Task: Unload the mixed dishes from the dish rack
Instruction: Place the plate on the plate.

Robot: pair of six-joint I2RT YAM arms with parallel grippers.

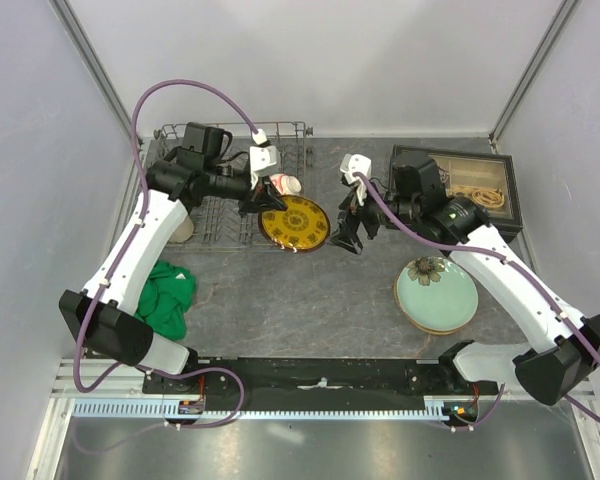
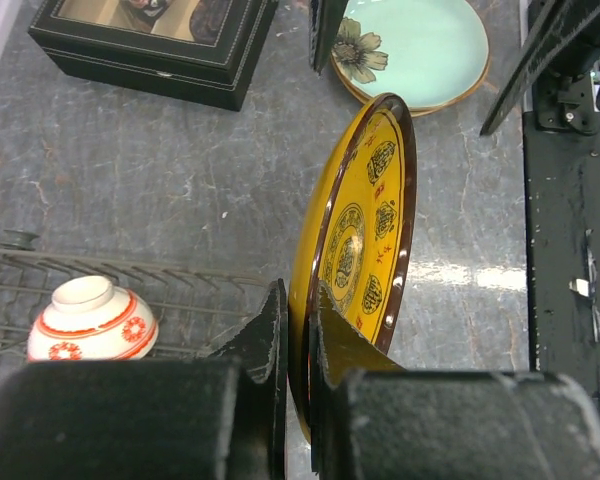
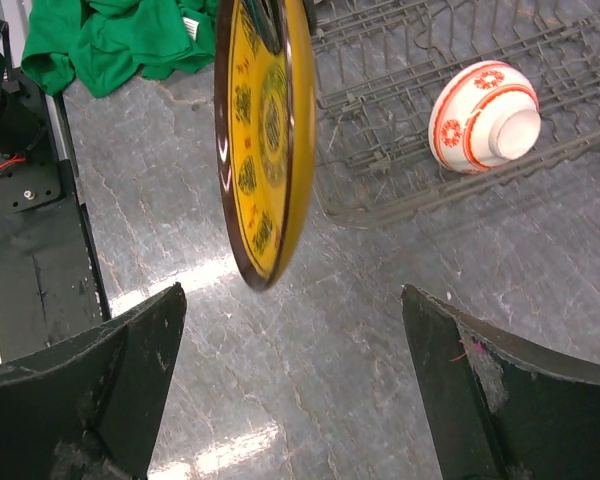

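The left jaws are pressed onto the rim of the yellow dish (image 2: 365,230), one finger (image 2: 265,340) on its back and the other on its patterned face. That pinch is plain only in the left wrist view. From above, the arm hides it, and the dish (image 1: 294,222) shows as a nearly full disc just off the near right corner of the dish rack (image 1: 220,222). Both wrist views show the dish standing on edge. In the right wrist view its lower rim (image 3: 265,140) appears to hang clear of the grey desk (image 1: 300,300). The right jaws are spread wide with nothing between them. One finger (image 3: 90,390) sits at each bottom corner of that view, pointing at the dish, and from above they sit just to its right, not touching it. A red-and-white bowl (image 3: 483,115) lies on its side on the rack wires (image 3: 400,150). It is clear in both wrist views (image 2: 90,320) but only a small patch from above (image 1: 285,184). The rack stands at the desk's far left corner. A pale green plate (image 1: 438,295) with a flower on it lies flat toward the near right of the desk, and the left wrist view (image 2: 420,45) shows it beyond the dish. A dark box (image 1: 470,185) sits at the far right corner. A green cloth (image 1: 165,295) lies crumpled by the left edge, and only the right wrist camera also catches it (image 3: 120,40).
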